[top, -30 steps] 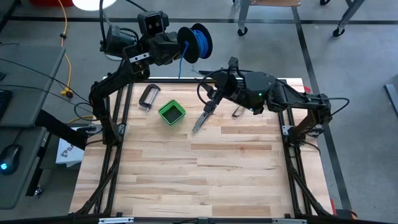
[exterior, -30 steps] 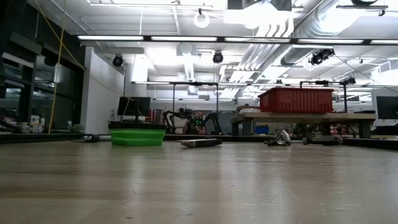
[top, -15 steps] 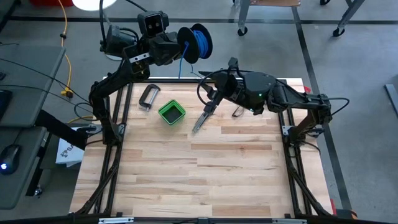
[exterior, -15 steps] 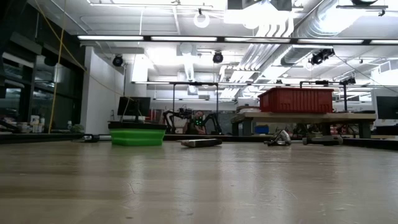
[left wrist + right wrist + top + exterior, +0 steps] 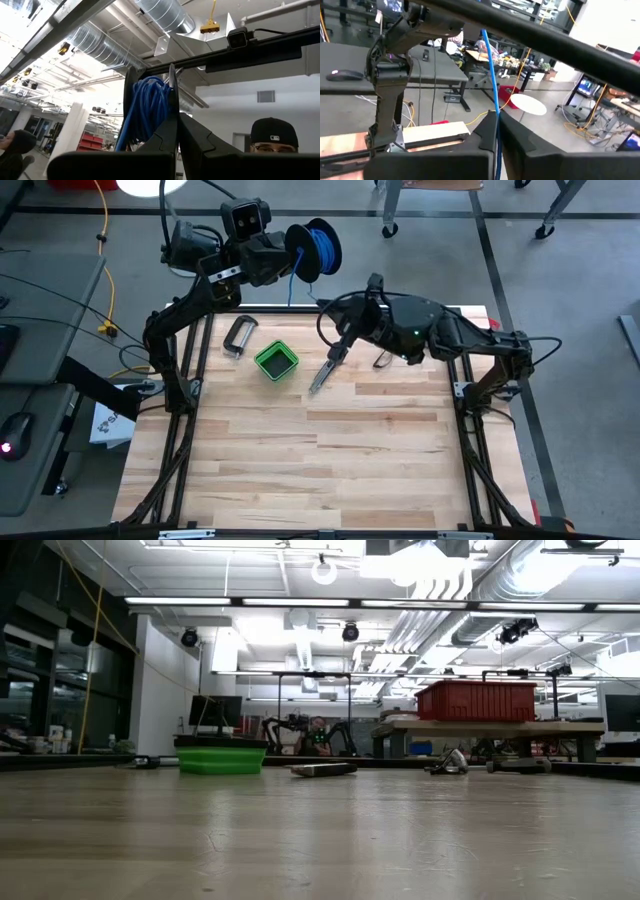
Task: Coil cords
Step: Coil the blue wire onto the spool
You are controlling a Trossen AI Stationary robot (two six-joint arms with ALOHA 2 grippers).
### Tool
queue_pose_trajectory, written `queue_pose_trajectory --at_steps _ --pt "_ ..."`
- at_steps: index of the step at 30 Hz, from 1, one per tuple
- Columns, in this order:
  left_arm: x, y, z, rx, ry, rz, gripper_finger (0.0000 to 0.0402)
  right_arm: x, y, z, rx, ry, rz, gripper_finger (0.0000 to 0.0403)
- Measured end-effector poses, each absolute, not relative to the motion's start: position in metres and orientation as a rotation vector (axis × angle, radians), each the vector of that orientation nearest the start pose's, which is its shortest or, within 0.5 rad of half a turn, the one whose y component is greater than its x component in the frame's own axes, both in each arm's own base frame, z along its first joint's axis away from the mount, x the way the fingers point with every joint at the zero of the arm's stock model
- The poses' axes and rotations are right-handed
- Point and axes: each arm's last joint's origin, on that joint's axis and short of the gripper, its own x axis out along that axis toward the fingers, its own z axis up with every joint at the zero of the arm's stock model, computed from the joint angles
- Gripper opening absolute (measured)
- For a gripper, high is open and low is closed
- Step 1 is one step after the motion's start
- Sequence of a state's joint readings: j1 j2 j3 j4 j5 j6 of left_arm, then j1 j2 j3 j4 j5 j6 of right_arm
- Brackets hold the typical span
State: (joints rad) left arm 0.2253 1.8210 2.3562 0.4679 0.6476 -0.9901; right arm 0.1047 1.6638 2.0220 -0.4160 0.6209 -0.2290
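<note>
The dark spool (image 5: 320, 246), wound with blue wire (image 5: 147, 112), is held high above the table's far edge by my shut left gripper (image 5: 297, 258). From the spool a thin strand of wire (image 5: 490, 70) runs down to my right gripper (image 5: 496, 117), which is shut on it and points level toward the table's left, near the far edge (image 5: 318, 303). Neither gripper shows in the low view. My left gripper pinches the spool's thin flange (image 5: 171, 82) between its two fingers, at the rim. The fingers slant upward and the spool is lifted clear, high above the table. My right gripper pinches the single strand of wire (image 5: 494, 111) between its fingers, which lie level and across it. The strand runs straight up from them toward the spool.
A green box (image 5: 277, 360), a grey clamp-like piece (image 5: 238, 335) and a slim hand tool (image 5: 325, 370) lie on the table's far part. The near half of the wooden table (image 5: 320, 470) is bare. People (image 5: 272, 137) stand beyond the table.
My right gripper has shut on the wire strand without leaving its place. The left gripper and the spool have kept still.
</note>
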Motion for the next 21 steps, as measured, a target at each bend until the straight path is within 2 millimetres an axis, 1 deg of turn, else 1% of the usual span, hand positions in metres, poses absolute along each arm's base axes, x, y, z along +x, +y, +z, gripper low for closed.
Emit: queue_pose_trajectory --at_steps 3,6,9,13,16,21 --pt "0.31 0.053 0.612 -0.476 -0.626 -0.774 0.0001 0.344 0.02 0.503 -0.233 0.11 -0.507 0.0003" --pt "0.31 0.054 0.612 -0.452 -0.637 -0.762 0.0001 0.343 0.025 0.503 -0.228 0.106 -0.491 0.0002" --pt "0.307 0.068 0.613 -0.395 -0.641 -0.695 0.0001 0.338 0.036 0.507 -0.221 0.092 -0.428 0.0001" --pt "0.295 0.097 0.612 -0.382 -0.576 -0.522 0.0001 0.318 0.053 0.517 -0.2 0.072 -0.362 0.0001" --pt "0.285 0.115 0.611 -0.41 -0.516 -0.419 0.0001 0.302 0.064 0.523 -0.189 0.068 -0.325 0.0001" --pt "0.264 0.129 0.612 -0.499 -0.42 -0.348 0.0001 0.274 0.077 0.535 -0.19 0.05 -0.335 0.0001"
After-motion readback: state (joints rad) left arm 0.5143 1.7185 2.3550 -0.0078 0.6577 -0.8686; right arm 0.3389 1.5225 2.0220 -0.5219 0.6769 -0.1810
